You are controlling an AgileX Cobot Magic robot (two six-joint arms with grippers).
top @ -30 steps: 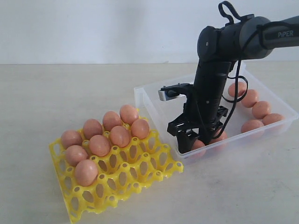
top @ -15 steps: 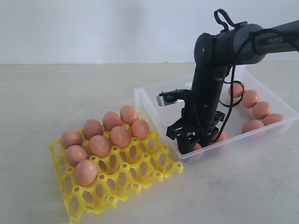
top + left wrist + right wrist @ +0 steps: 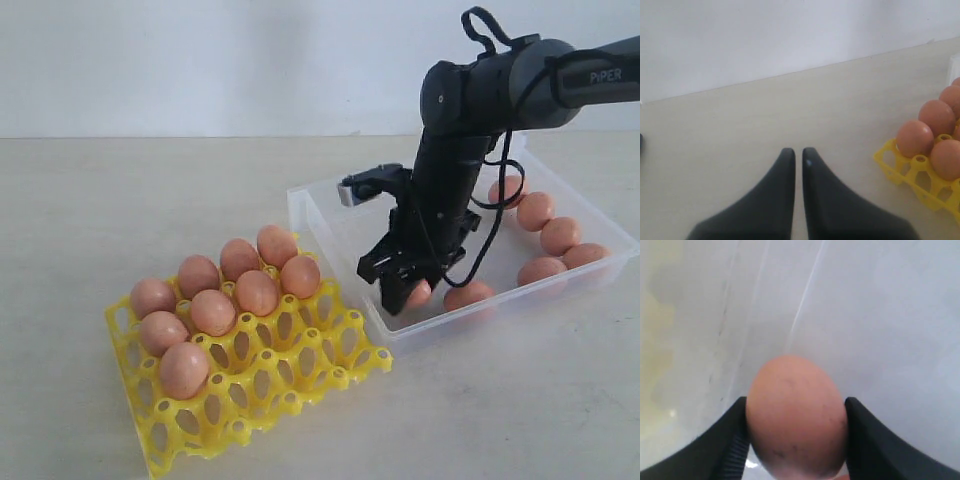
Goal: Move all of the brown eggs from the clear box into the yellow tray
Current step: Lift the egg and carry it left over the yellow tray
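While pinching one brown egg [image 3: 795,415] from both sides, hangs the right gripper [image 3: 407,297] inside the clear box [image 3: 335,235], near its front wall. Shows six more brown eggs [image 3: 560,235] loose in that box, nine seated in the yellow tray [image 3: 300,365] alongside. Has left gripper [image 3: 798,155] pressed together over bare surface [image 3: 715,140].

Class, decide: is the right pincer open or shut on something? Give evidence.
The right pincer is shut on a brown egg: the wrist view shows both fingers pressed against its sides, above the clear box.

Beige table [image 3: 100,200], yellow tray [image 3: 300,370], clear box [image 3: 328,228]
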